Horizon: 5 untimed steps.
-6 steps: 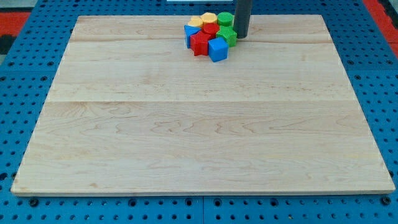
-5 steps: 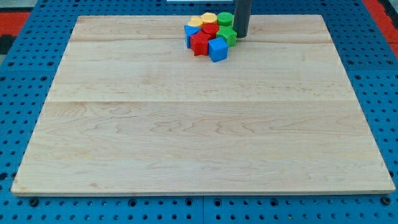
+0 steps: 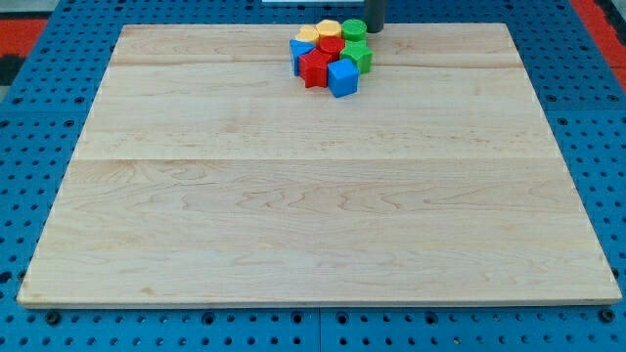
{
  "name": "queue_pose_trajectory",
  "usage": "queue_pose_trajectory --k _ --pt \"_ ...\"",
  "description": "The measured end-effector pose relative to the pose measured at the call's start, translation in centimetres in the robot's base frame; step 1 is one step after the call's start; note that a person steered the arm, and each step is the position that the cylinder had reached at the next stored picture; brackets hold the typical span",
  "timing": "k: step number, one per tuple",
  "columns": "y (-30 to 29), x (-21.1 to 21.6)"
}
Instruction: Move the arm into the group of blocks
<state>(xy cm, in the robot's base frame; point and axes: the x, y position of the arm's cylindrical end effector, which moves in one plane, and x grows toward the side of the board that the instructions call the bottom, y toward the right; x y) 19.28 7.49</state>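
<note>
Our dark rod's tip (image 3: 376, 30) sat at the far edge of the pale wooden tabletop (image 3: 313, 196), just beside the green cylinder block (image 3: 354, 29) of the clustered coloured blocks (image 3: 331, 56) (no jaws existed to report); entering the group remained undone.

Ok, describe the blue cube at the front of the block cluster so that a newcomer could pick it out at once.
Start at the light wooden board and go to the tight cluster of coloured blocks near its top edge, just left of my tip. The blue cube is the block nearest the view's bottom, beside the red block. The other blue block sits on the cluster's left edge.
</note>
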Motion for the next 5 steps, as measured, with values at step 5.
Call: queue_pose_trajectory --k 5 --pt "1.9 2.3"
